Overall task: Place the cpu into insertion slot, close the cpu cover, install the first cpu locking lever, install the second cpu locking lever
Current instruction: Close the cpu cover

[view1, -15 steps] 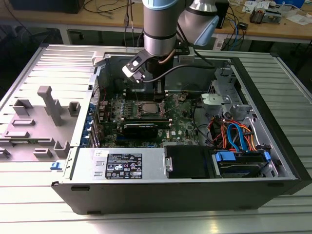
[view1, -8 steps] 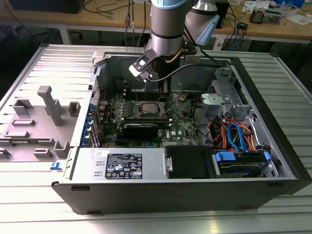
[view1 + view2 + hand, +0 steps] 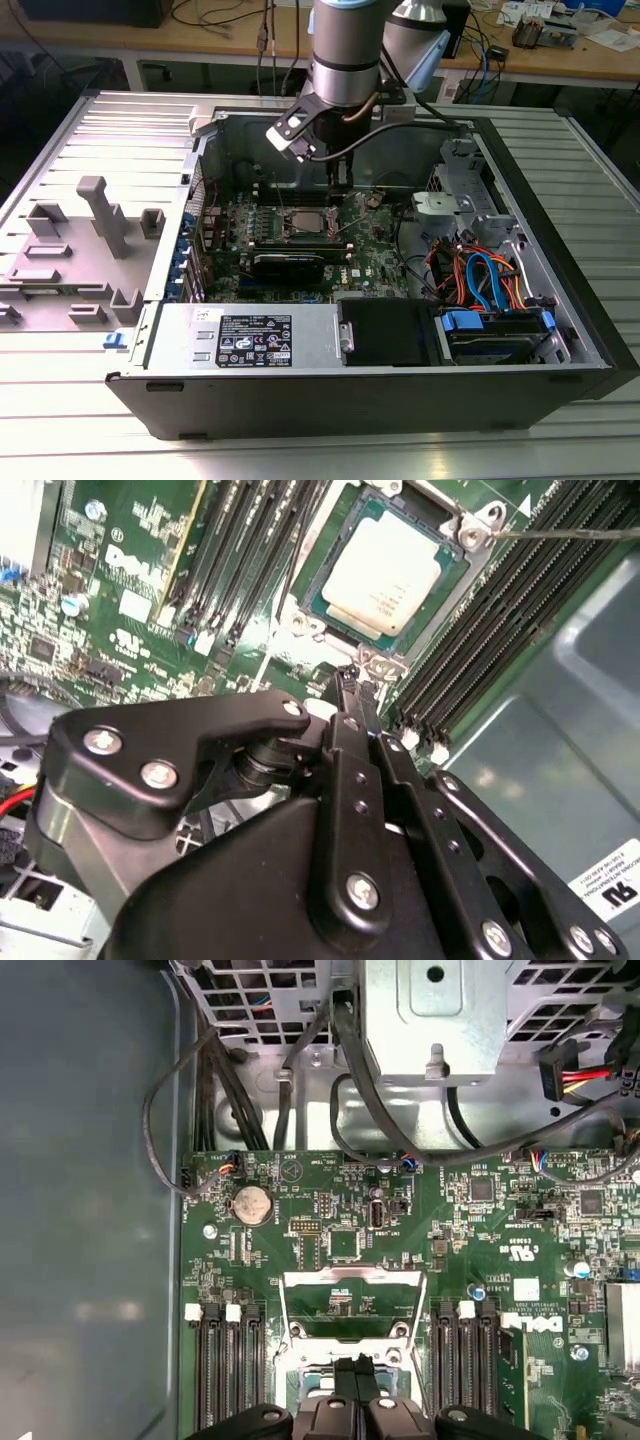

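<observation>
Closest to the lens in both wrist views, the gripper (image 3: 350, 680) has its fingers pressed together on nothing, tips just beside the insertion slot (image 3: 312, 592). In the second wrist view the cpu (image 3: 385, 580) lies seated in that slot, with a thin locking lever (image 3: 570, 530) past its corner. The cpu cover (image 3: 350, 1278) is flipped open in the first wrist view.

One computer case (image 3: 330, 400) holds one green circuit board (image 3: 460, 1240). On the board are one chip (image 3: 385, 580), one metal frame (image 3: 350, 1278), one coin battery (image 3: 250, 1203) and four white slot clips (image 3: 193, 1312). In the exterior view, one black drive box (image 3: 385, 330) sits at five o'clock from the chip. There is one gripper (image 3: 355, 1365), with two fingers (image 3: 345, 1380) pressed together.
</observation>
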You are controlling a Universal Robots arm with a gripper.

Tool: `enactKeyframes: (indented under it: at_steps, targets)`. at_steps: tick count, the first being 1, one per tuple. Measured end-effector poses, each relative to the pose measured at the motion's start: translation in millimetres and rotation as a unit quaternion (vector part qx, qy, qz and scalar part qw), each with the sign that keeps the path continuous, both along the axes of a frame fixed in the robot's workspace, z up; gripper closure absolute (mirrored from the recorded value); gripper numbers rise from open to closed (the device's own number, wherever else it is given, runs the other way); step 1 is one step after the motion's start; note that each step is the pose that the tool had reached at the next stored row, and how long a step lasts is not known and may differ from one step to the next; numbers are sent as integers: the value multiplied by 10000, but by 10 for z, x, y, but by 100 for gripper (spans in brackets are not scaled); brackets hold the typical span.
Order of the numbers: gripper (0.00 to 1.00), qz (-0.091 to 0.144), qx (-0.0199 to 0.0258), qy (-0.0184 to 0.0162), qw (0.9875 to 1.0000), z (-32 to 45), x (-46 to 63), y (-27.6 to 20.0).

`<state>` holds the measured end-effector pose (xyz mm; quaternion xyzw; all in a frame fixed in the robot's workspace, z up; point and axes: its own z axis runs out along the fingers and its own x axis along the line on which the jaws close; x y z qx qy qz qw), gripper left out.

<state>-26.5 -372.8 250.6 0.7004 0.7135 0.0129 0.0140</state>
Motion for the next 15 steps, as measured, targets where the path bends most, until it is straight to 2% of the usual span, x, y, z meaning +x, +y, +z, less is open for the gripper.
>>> enactKeyframes:
  at_steps: [5, 11, 15]
  targets:
    - [89, 83, 0, 35, 10000, 17, 59, 0]
    - [89, 84, 1, 110, 9999, 40, 182, 6]
    - [89, 82, 1, 122, 9999, 39, 199, 8]
